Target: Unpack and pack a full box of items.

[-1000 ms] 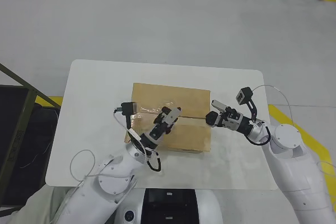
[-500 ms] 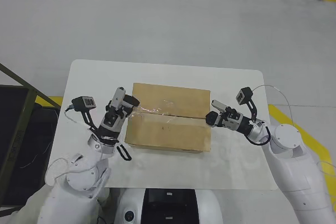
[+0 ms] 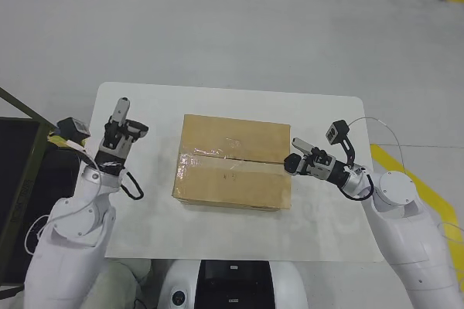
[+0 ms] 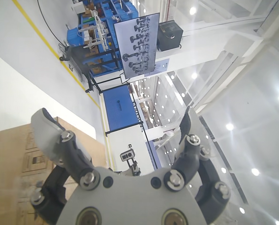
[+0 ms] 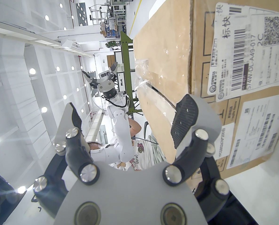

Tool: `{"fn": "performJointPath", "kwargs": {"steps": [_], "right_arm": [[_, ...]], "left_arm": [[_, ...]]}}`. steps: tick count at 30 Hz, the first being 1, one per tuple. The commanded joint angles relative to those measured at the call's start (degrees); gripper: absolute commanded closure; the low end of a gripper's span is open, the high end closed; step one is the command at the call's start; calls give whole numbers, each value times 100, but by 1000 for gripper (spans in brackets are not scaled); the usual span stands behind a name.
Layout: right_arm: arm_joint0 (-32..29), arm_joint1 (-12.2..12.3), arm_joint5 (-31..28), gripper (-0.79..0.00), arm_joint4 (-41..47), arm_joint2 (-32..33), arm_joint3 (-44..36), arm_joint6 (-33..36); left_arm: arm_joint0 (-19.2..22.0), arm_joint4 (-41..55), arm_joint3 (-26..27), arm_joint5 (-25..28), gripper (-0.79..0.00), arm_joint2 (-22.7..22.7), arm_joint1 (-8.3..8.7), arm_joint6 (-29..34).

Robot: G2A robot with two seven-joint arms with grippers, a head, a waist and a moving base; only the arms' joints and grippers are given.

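Observation:
A closed cardboard box [image 3: 233,162] lies in the middle of the white table [image 3: 139,224], its top seam covered with clear tape [image 3: 216,157]. My left gripper [image 3: 126,120] is held up over the table's left side, well apart from the box, open and empty; in its wrist view the fingers [image 4: 45,127] spread wide with a box corner [image 4: 17,151] behind them. My right gripper [image 3: 296,154] sits open at the box's right end, level with the seam. In the right wrist view one of its fingers [image 5: 186,113] stands in front of the labelled end [image 5: 247,59]; contact is unclear.
A dark green frame [image 3: 15,154] and a black surface stand just off the table's left edge. A yellow floor line [image 3: 417,185] runs past the right side. Bare tabletop surrounds the box on every side.
My left arm has swung from over the box top out to the left, ending raised above the table's left side. The right arm and the box have stayed put.

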State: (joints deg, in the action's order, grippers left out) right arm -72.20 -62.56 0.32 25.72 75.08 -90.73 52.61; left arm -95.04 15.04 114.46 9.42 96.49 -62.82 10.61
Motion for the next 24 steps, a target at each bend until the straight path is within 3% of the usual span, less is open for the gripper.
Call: {"fn": "performJointPath", "kwargs": {"steps": [1, 12, 24], "right_arm": [[0, 0, 0, -785, 0, 0, 0, 0], [0, 0, 0, -785, 0, 0, 0, 0], [0, 0, 0, -785, 0, 0, 0, 0]], "left_arm": [[67, -25, -146, -76, -785, 126, 9, 111], [356, -172, -599, -356, -785, 501, 35, 475], [368, -75, -701, -485, -785, 763, 33, 507]]}}
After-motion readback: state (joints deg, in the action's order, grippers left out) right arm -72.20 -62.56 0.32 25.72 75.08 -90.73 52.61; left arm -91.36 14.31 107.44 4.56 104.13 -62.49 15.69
